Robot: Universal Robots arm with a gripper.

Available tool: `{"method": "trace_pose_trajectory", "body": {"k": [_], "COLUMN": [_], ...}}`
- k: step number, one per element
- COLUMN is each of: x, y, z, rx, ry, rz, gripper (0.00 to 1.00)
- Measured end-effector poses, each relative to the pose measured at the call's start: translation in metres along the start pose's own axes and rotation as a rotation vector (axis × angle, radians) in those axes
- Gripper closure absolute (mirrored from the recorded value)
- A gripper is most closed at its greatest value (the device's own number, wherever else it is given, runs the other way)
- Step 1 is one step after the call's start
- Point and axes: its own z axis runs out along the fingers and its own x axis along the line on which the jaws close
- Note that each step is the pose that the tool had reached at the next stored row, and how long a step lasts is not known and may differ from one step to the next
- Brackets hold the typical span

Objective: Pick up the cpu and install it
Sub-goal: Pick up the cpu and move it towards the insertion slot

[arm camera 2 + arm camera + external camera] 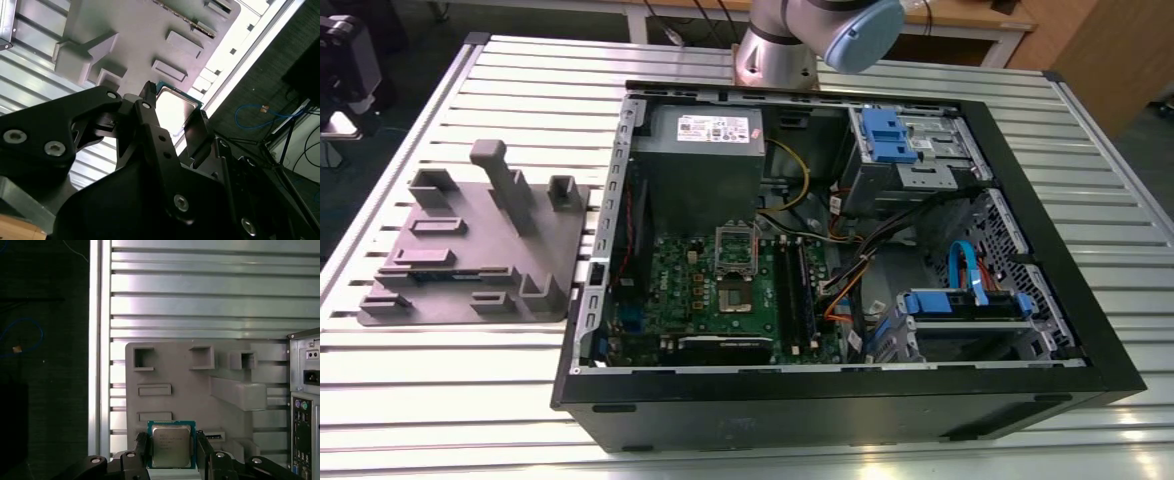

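**One cpu, clamped between two fingers**

My two fingers (pixel 142 449) of the gripper (pixel 172 439) pinched one cpu (pixel 171 445) by opposite edges, near one grey fixture block (pixel 200 390). My knuckles hid its lower edge. Glare whitened it in the second wrist view (pixel 175 106). The exterior view gave one open computer case (pixel 1067 300).

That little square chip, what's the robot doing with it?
The robot arm's jaws are clamped on the cpu from two sides, holding it up in the air. The grey parts tray lies beyond it on the slatted metal table. The open computer case stands beside the tray; the cpu is not in it yet.
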Motion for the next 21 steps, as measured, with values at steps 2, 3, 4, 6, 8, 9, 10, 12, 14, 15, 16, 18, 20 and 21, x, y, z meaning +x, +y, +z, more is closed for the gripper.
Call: {"method": "trace_pose_trajectory", "body": {"k": [2,3,4,6,8,9,10,12,14,15,16,18,20,21], "x": [-0.0001,-0.0001,-0.0002,-0.0002,-0.0003,-0.0003,-0.0003,-0.0004,-0.0004,-0.0004,-0.0004,-0.0004,-0.0004,-0.0004], "y": [0.0001,0.0001,0.0001,0.0002,0.0002,0.0003,0.0003,0.0003,0.0003,0.0003,0.0003,0.0003,0.0003,0.0003], "z": [-0.0018,-0.0029,-0.0039,-0.006,-0.0076,-0.0083,-0.0085,-0.0088,-0.0096,-0.0097,-0.0097,-0.0097,-0.0097,-0.0097], "rx": [-0.0001,0.0,0.0,-0.0001,-0.0001,-0.0001,-0.0001,-0.0001,0.0,0.0,-0.0001,-0.0001,0.0,-0.0001], "ry": [0.0,0.0001,0.0,0.0,-0.0001,-0.0001,-0.0001,-0.0001,0.0001,0.0,-0.0001,-0.0001,0.0,0.0], "rz": [0.0,0.0,0.0,0.0,0.0,0.0,0.0,0.0,0.0,0.0,0.0,0.0,0.0,0.0], "gripper": [0.53,0.53,0.53,0.53,0.53,0.53,0.53,0.53,0.53,0.53,0.53,0.53,0.53,0.53]}}
